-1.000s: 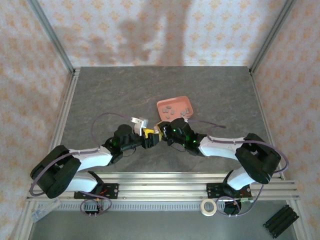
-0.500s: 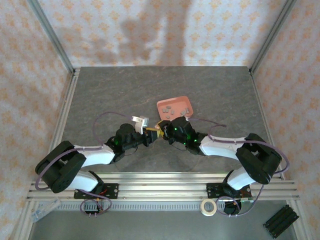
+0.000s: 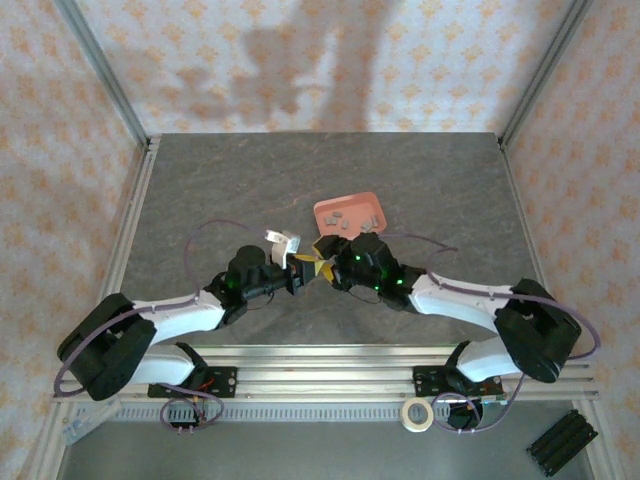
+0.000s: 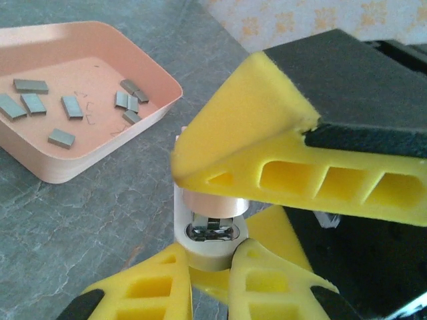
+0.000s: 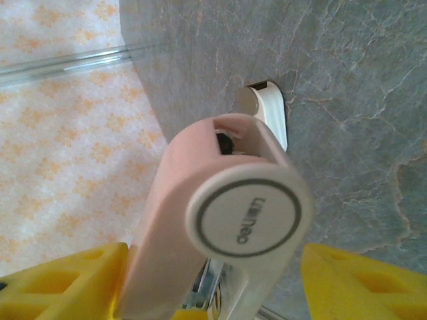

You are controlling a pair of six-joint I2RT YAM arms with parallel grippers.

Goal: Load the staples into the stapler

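Note:
The pale pink and white stapler (image 5: 227, 200) hangs well above the table between my two grippers. My left gripper (image 4: 210, 257) is shut on the stapler's (image 4: 212, 230) beige lower end, where a silvery metal part shows. My right gripper (image 5: 223, 273) is open: its fingers stand wide on either side of the stapler's round white end, and the right finger is clear of it. In the top view the left gripper (image 3: 298, 266) and right gripper (image 3: 322, 262) meet tip to tip, and the left gripper's (image 3: 283, 241) white camera mount sticks out up and to the left. Several grey staples (image 4: 30, 103) lie in the pink tray (image 4: 100, 153).
The pink tray (image 3: 325, 207) with the staples (image 3: 345, 217) sits just behind the grippers, right of centre. Metal frame posts and rails edge the grey table. A tape roll (image 3: 417, 413) and a black part (image 3: 562, 443) lie below the near rail.
My left gripper has shut on the stapler's lower end. My right gripper has opened and let go of the stapler. Both arms shifted slightly.

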